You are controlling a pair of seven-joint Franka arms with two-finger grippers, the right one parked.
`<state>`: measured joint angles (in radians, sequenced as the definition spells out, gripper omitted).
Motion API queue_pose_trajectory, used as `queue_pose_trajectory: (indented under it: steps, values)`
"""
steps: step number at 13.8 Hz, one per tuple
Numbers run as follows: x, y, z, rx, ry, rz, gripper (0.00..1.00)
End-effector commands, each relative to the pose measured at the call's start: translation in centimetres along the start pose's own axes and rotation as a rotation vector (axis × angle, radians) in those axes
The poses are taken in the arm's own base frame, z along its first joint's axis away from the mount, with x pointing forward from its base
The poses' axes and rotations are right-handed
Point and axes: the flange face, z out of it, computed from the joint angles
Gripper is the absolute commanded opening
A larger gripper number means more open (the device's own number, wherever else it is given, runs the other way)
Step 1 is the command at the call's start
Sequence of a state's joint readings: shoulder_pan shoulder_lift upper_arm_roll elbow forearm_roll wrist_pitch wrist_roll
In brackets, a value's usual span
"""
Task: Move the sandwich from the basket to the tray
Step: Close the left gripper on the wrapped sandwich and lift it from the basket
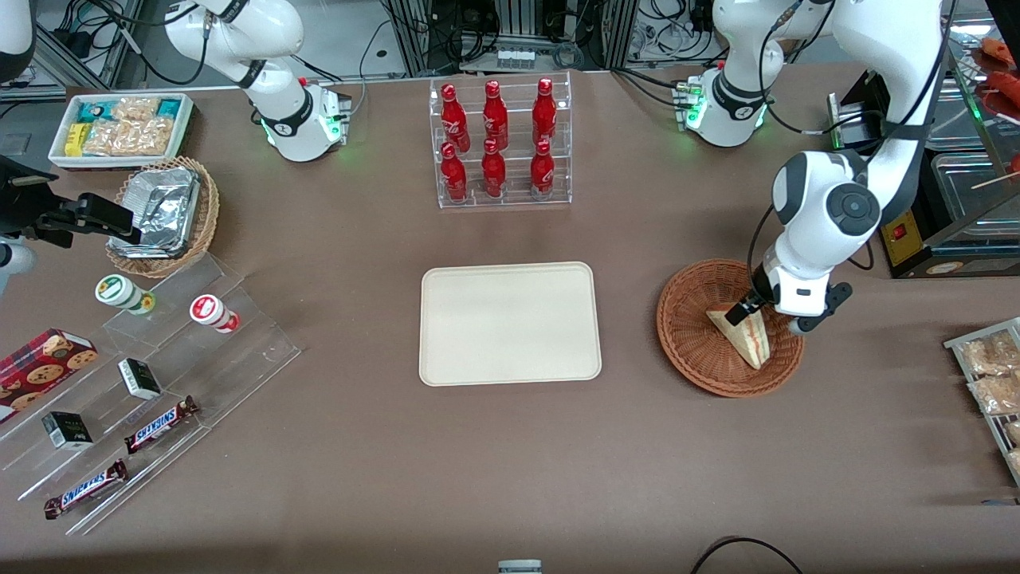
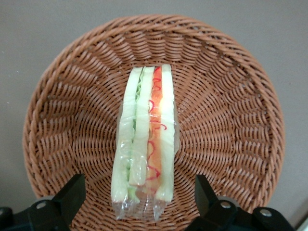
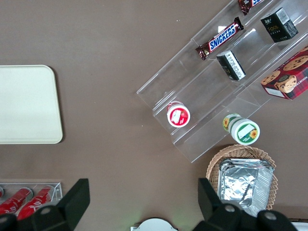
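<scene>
Left arm's tool point(image 2: 139, 197) hangs above the basket point(image 2: 62, 110), fingers point(image 2: 72, 192) spread wide, one either side of the sandwich point(image 2: 147, 139), touching nothing.

Sandwich stands on edge inside the basket, wrapped in clear film, layered cut face up. In the front view it sits roughly in the middle of the bowl, long axis running roughly 11 to 5. Tray point(image 1: 510, 323) is bare, well apart toward the parked arm's end of the surface.

Risks, as judged from here:
- Film looks slick; a light squeeze could let the wedge slide out during the lift.
- Bread is soft; a hard squeeze could crush it or push filling out.
- Descending too far, fingertips could catch the wicker weave and drag or tip the basket.
- Wedge tapers, so an off-centre grip could let it rotate and fall short of the tray.
</scene>
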<state>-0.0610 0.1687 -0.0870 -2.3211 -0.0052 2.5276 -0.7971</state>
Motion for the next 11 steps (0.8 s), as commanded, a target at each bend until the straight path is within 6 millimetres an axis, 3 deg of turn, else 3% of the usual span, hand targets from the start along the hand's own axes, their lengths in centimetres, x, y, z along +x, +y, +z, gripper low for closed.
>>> queue_pose_trajectory:
  steps: [1,2,3,4,5,8,11]
  values:
    - [0.1,0.4,1.8,0.006,-0.008,-0.015,1.00]
    - [0.2,0.5,2.2,0.009,-0.012,-0.009,1.00]
    - [0.4,0.6,2.2,0.009,-0.010,-0.003,0.85]
    - [0.4,0.7,2.1,0.007,-0.009,0.000,0.39]
    - [0.5,0.7,2.0,0.009,-0.009,0.007,0.00]
    - [1.7,1.8,0.1,0.011,-0.012,0.060,0.00]
    - [3.7,4.6,-4.7,0.079,-0.073,0.086,0.00]
